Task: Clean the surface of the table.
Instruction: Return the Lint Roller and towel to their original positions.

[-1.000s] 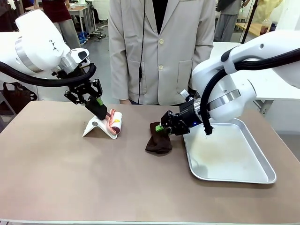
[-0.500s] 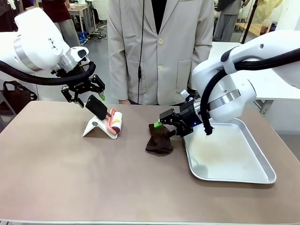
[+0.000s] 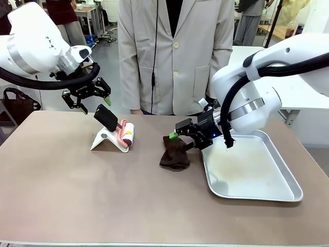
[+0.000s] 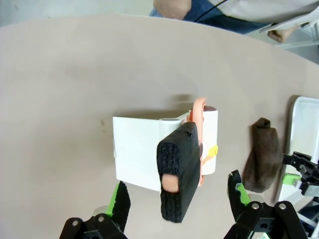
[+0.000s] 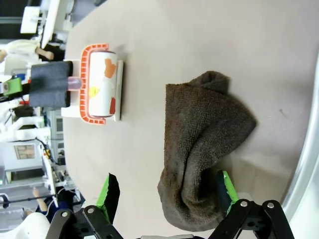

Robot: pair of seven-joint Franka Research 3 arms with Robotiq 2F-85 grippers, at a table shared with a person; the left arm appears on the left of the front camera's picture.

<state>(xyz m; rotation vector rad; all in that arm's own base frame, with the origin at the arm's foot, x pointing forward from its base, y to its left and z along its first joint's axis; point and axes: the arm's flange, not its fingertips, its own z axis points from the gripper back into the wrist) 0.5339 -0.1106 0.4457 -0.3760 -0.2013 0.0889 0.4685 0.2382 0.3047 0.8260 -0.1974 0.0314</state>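
Centre frame: your right gripper [image 3: 177, 138] straddles the brown cloth [image 3: 174, 152], jaws wide; upper left, your left gripper [image 3: 86, 95] hangs open above the lint roller [image 3: 125, 134], neither gripped for wiping the table [image 3: 103, 190].

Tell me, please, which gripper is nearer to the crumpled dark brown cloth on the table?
The right gripper: it is open at the dark brown cloth's upper edge, fingers either side of it. The left gripper is open above the lint roller's black handle, well away.

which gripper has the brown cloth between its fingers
The right gripper: its open fingers straddle the crumpled brown cloth beside the tray. The left gripper hangs open above the lint roller.
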